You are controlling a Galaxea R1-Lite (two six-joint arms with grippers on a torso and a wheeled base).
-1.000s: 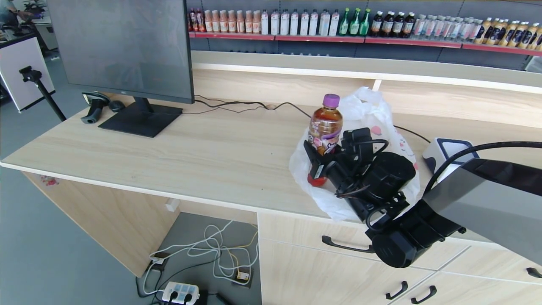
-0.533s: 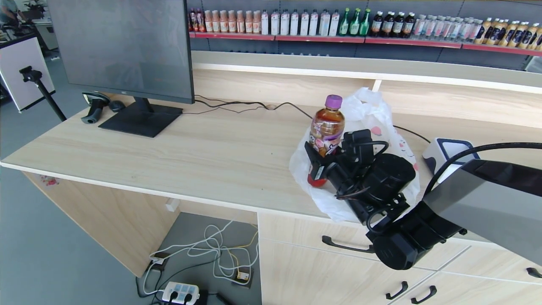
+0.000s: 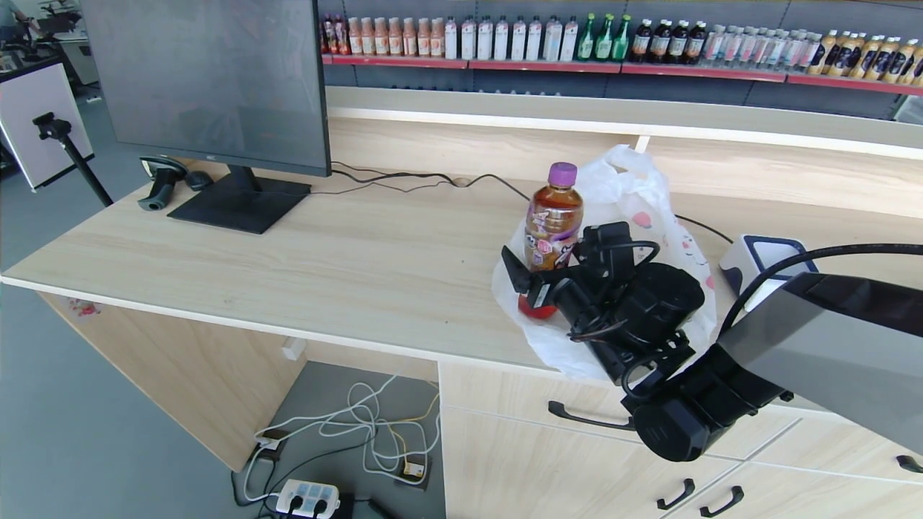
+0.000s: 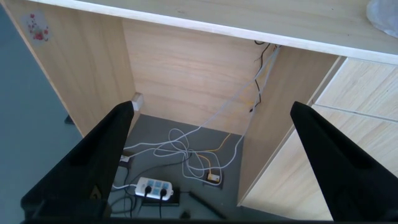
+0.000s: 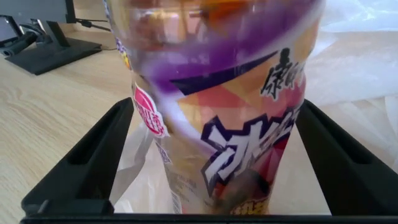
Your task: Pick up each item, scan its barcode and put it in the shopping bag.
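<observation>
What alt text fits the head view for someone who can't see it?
The open right gripper flanks a purple-capped drink bottle standing upright on the white shopping bag on a wooden counter. A dark monitor stands at the counter's left.

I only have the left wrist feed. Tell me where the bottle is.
Observer: The bottle stands upright on the counter, at the front of the bag. I can't tell whether it is inside.
Operator: Report the right gripper.
Observer: The right gripper is open, with a finger on either side of the bottle's lower half and a gap on each side.
</observation>
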